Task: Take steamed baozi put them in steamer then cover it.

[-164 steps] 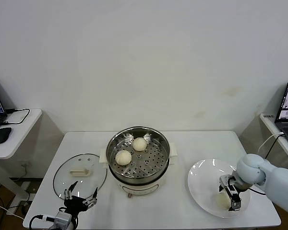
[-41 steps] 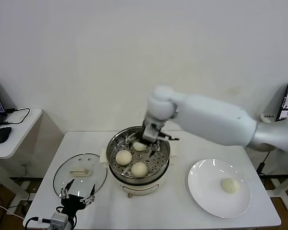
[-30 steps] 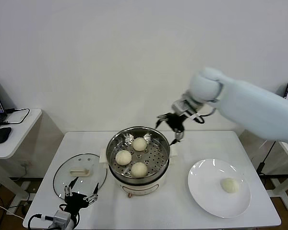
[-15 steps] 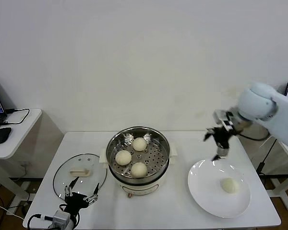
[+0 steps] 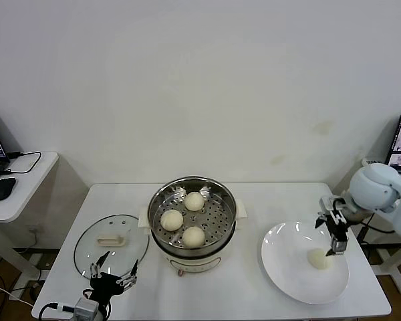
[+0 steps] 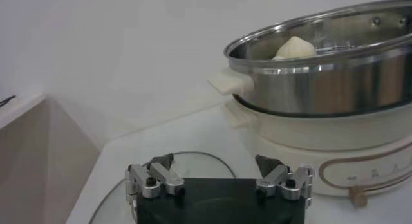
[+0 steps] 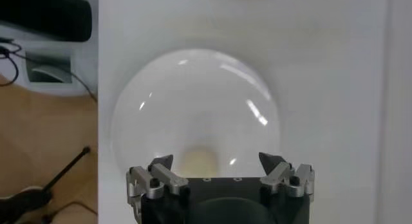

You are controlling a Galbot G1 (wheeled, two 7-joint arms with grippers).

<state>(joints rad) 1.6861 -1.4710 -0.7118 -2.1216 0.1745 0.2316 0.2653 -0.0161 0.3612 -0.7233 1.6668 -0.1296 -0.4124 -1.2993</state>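
The right claw has swung away from the steamer and now hangs well above the white plate, with its fingers spread wide and nothing in them. A moment ago it was over the pot, where it left a third bun. So three steamed baozi now sit on the holey tray inside the steamer, and the steamer is well off to the side of this claw.

The last baozi lies on the plate, right under the right claw and a little nearer the robot. In the right wrist view the bun shows between the two open fingertips, so the claw looks lined up to go down and take it.

The left claw waits raised at the near edge of the worktop, also wide open and holding nothing. The glass cover lies flat just beyond it, touching the worktop, not yet picked up.

One bun is left to move, then the cover goes on.
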